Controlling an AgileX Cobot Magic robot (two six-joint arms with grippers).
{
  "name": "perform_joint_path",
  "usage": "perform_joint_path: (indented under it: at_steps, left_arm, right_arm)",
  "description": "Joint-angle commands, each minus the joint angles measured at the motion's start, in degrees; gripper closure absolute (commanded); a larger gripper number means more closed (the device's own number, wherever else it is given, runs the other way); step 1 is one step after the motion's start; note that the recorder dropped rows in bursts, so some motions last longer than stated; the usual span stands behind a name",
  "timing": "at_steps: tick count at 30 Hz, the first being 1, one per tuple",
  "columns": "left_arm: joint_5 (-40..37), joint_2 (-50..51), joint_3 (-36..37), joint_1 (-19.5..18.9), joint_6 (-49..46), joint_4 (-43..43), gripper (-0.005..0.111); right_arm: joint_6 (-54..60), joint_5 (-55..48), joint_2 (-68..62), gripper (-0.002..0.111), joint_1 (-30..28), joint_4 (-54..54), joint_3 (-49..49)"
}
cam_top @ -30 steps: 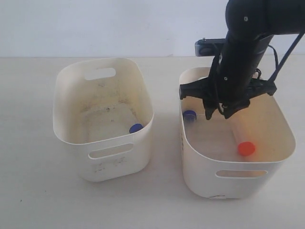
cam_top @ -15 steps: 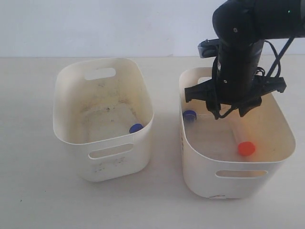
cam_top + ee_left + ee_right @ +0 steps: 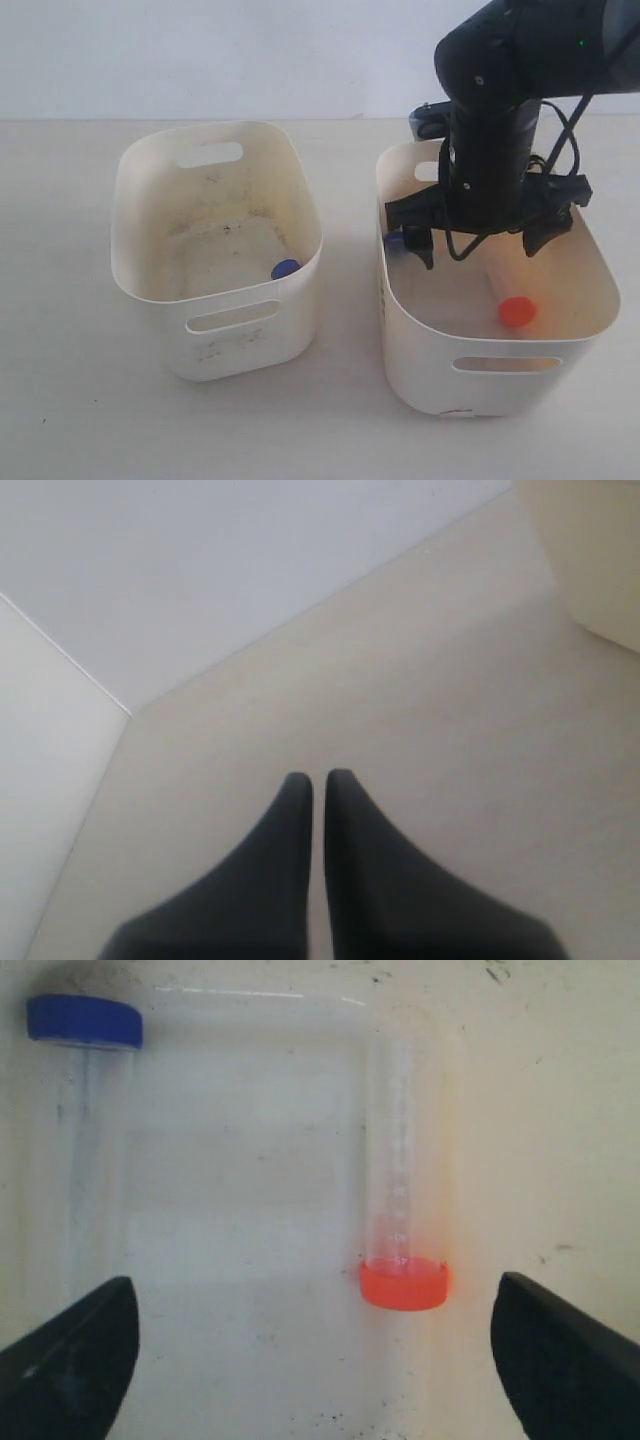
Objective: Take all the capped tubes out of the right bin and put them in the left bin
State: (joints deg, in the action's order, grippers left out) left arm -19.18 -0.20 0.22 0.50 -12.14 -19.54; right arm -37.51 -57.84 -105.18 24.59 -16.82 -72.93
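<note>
The wider right bin [image 3: 500,347] holds an orange-capped tube [image 3: 510,297] lying on its floor and a blue-capped tube [image 3: 396,240] by its left wall. My right gripper [image 3: 478,246] hangs inside this bin, open wide, its fingers on either side of the orange-capped tube and touching nothing. In the right wrist view the orange-capped tube [image 3: 405,1210] lies between the fingertips [image 3: 560,1360], nearer one of them, and the blue-capped tube [image 3: 88,1110] lies by the other. The narrower left bin [image 3: 250,340] holds one blue-capped tube [image 3: 285,268]. My left gripper [image 3: 318,780] is shut and empty over bare table.
Both bins stand side by side on a pale table [image 3: 350,420] with a gap between them. A white wall [image 3: 250,50] runs behind. A cream bin corner [image 3: 590,550] shows at the edge of the left wrist view. The right arm [image 3: 500,110] covers the right bin's far side.
My right gripper has opened from partly open to wide and has dropped lower into the right bin, turning upright. The tubes have not moved.
</note>
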Motion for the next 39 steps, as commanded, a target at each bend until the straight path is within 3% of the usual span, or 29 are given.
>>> perform_joint_path:
  at_steps: [1,39]
  left_arm:
    - [0.3,0.2,-0.2,0.1,0.1,0.2,0.103]
    - [0.3,0.2,-0.2,0.1,0.1,0.2,0.103]
  right_arm:
    - [0.6,-0.2,-2.1,0.022,0.0,0.0,-0.3]
    - [-4.1,-0.3,-7.3,0.022,0.0,-5.3,-0.3]
